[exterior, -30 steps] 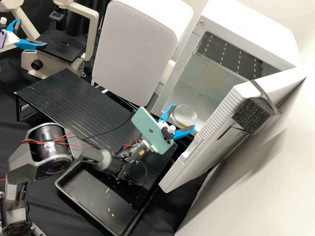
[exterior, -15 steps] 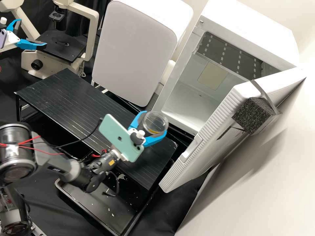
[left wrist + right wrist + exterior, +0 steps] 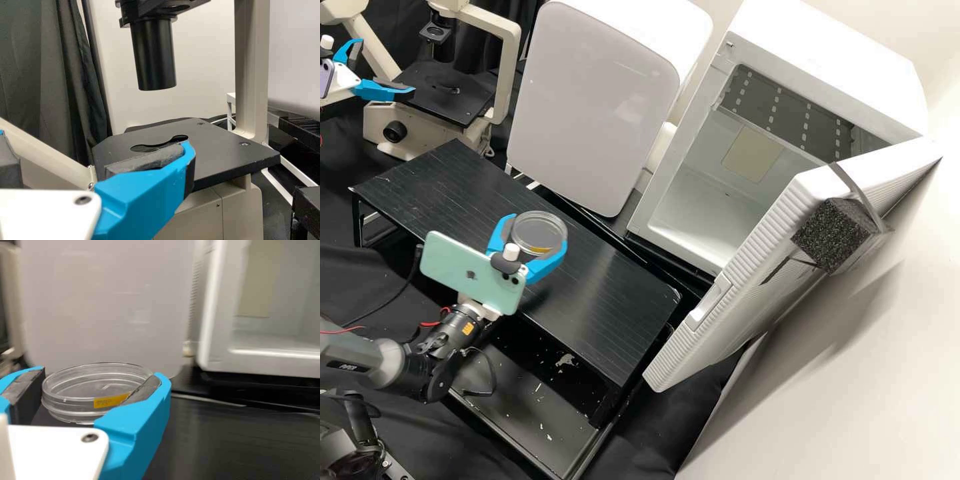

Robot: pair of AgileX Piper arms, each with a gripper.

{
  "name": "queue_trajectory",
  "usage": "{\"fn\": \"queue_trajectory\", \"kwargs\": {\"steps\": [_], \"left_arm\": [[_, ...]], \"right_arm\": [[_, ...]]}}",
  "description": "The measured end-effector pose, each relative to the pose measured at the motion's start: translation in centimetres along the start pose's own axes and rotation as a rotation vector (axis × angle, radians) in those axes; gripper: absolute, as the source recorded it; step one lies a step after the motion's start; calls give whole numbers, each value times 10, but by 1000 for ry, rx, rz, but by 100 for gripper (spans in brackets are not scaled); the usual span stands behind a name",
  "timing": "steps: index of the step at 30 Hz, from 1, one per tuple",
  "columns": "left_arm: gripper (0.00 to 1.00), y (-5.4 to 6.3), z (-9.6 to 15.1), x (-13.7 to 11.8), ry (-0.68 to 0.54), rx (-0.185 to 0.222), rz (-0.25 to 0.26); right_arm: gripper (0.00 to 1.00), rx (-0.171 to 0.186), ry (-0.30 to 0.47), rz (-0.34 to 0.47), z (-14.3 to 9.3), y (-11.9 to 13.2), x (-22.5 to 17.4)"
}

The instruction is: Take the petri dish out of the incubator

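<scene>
One petri dish (image 3: 100, 380) is resting between the two blue fingers of the right gripper (image 3: 537, 235), which are pinching it by opposite sides of its rim. The dish is sitting roughly level, outside the incubator (image 3: 827, 53) and above the black low table (image 3: 607, 293). One yellow label (image 3: 111, 400) is showing on its side wall.

The left gripper (image 3: 386, 68) is holding its two fingers well spread, with nothing between them. It is hanging at one side of the single microscope (image 3: 510, 73), near the black stage (image 3: 215, 160); whether a fingertip is touching the stage cannot be told. Two screws are showing on the stage top, and one black cylinder (image 3: 154, 60) is hanging above it.

Two phones are showing, one per arm: a mint green phone (image 3: 470, 270) at the right gripper and a purple phone (image 3: 325, 77) at the left gripper.

One incubator is standing on the far side, its one door (image 3: 747, 300) hanging open with one black foam block (image 3: 833, 233) strapped to it. One grey-fronted cabinet (image 3: 593, 107) is standing beside the incubator. One black tray (image 3: 520, 400) is lying lower than the table top, pale flecks dotting it.
</scene>
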Motion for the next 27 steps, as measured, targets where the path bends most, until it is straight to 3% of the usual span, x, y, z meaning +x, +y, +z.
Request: {"fn": "queue_trajectory", "kwargs": {"steps": [8,15,16,27], "left_arm": [[100,0,0,0,0,0,0],[100,0,0,0,0,0,0],[100,0,0,0,0,0,0],[100,0,0,0,0,0,0]], "right_arm": [[0,-59,17,-115,1,-23,5],[0,-53,10,-131,8,-27,13],[100,-52,10,-131,8,-27,13],[100,-56,-4,-108,11,-23,12]]}}
